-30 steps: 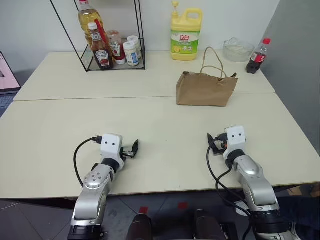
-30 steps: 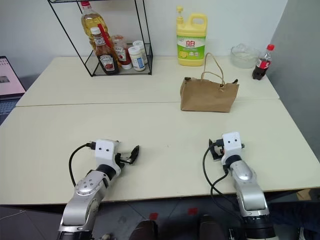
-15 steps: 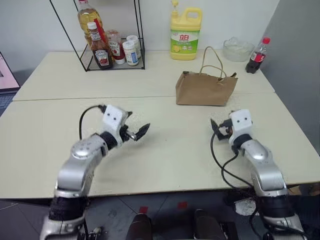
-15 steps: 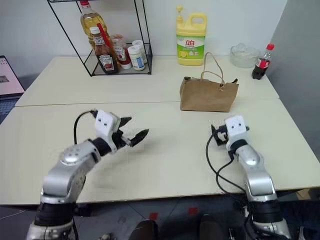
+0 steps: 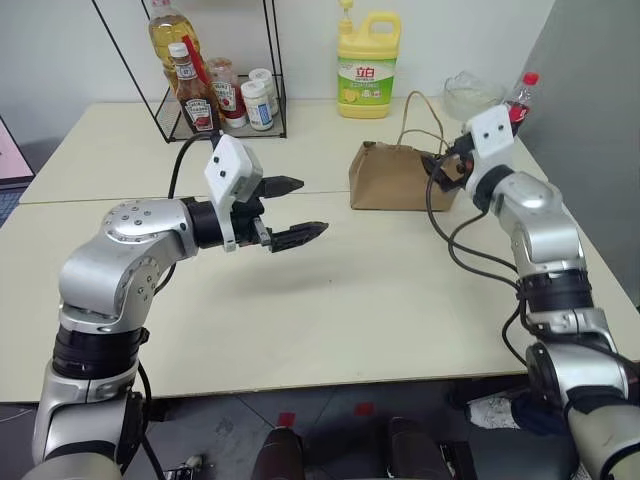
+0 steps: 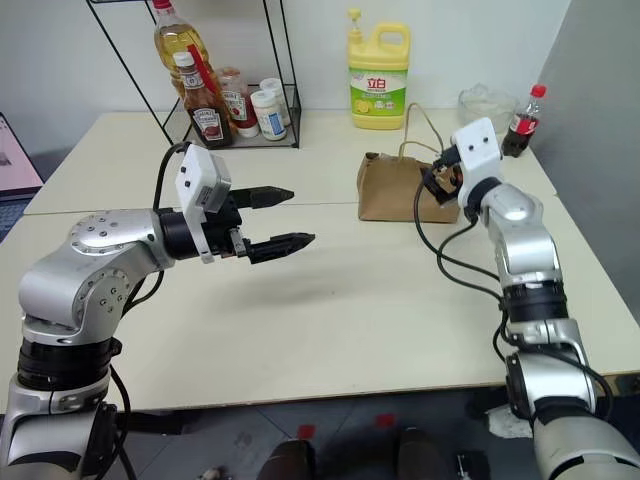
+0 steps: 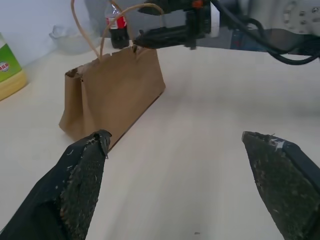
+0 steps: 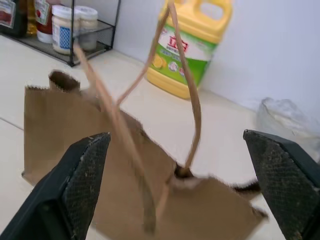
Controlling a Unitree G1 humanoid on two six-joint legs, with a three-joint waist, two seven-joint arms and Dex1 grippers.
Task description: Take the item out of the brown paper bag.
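brown paper bag (image 5: 400, 178) upright, open right tool (image 5: 447, 166) at its rim

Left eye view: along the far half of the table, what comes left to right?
Wire rack with bottles → yellow jug → paper bag → right gripper at the bag's right end → cola bottle.

Place: an indoor test or lab room staged with household goods.
Furniture: two plain cream rectangular tables (image 5: 300, 300) pushed together, against a bare white wall.
Kitchen props: a black wire rack (image 5: 215, 75) holding a glass ketchup bottle (image 5: 197, 98), an oil bottle and small white jars.
Cleaning prop: a big yellow plastic detergent jug (image 5: 367, 66).
Other: a dark cola bottle with red cap (image 6: 521, 124), a clear bowl (image 6: 482, 103), a laptop edge at the left.
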